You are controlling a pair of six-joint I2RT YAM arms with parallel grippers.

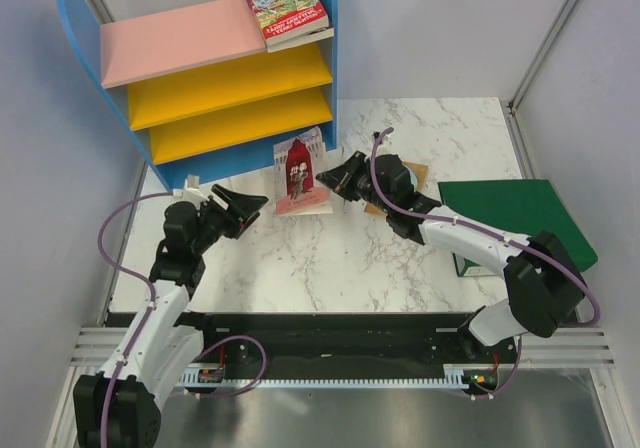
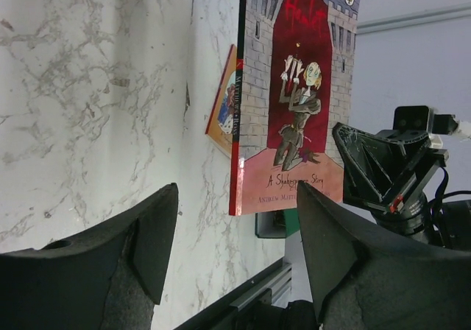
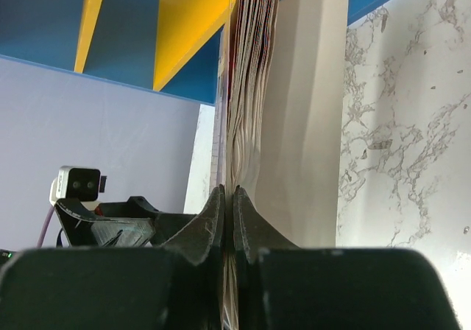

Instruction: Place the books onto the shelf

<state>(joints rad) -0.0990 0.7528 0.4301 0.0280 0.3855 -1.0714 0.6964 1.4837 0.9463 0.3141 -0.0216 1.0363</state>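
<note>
Marble-patterned table (image 1: 330, 268) fills the scene between plain pale walls, with the shelf (image 1: 180, 38) standing at its far left corner. One book looks finished with: the red Treehouse book (image 1: 287, 8) lies flat on the right end of the shelf's pink top board. Both yellow boards show bare.

The pink-red book (image 1: 300, 180) is just in front of the shelf's right-hand blue panel and not yet on any board. The right gripper (image 1: 328, 178) has its fingers pressed together on that book's fore-edge, and the right wrist view shows fanned pages clamped between them. The left gripper (image 1: 245, 206) sits a little further out from the shelf, on the book's left, with its jaws spread and holding nothing.

A tan book (image 1: 420, 175) lies flat to the right of the shelf, partly under the right arm. An orange-edged cover (image 2: 223, 113) peeks out behind the held book in the left wrist view. The green binder (image 1: 510, 208) sits well off to the shelf's right. By my reckoning, one book is placed, one is in hand, and at least two are waiting.

The held book's long axis runs toward the shelf, title end nearest it and bottom edge away. It is tipped up with the spine low by the table and the fore-edge raised, its cover facing the left gripper; whether the spine touches the table I cannot tell
</note>
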